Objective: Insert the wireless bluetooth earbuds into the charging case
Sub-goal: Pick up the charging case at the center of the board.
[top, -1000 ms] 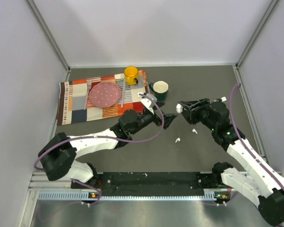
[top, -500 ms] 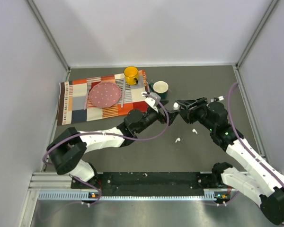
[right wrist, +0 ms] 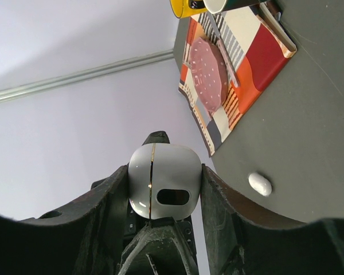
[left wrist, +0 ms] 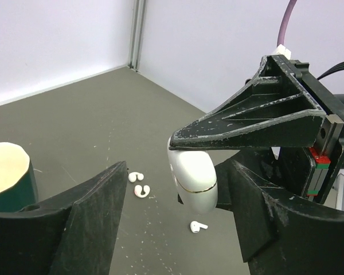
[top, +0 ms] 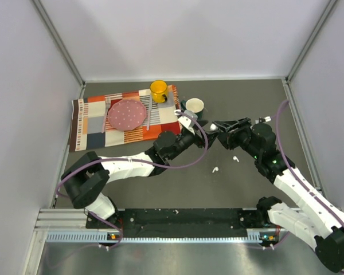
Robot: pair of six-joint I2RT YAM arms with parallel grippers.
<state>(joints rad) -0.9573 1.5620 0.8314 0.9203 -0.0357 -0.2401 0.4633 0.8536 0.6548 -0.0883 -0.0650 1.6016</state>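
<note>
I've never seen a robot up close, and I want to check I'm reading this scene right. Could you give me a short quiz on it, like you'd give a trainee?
1. What holds the charging case up in the air?
A) the left fingers
B) the right fingers
C) nothing, it lies flat on a plate
2. True or false: an earbud lies on the table, outside the case.
3. Fill in the colour: the mug standing on the patchwork placemat is ____.

Key: 1 B. 2 True. 3 yellow.
</note>
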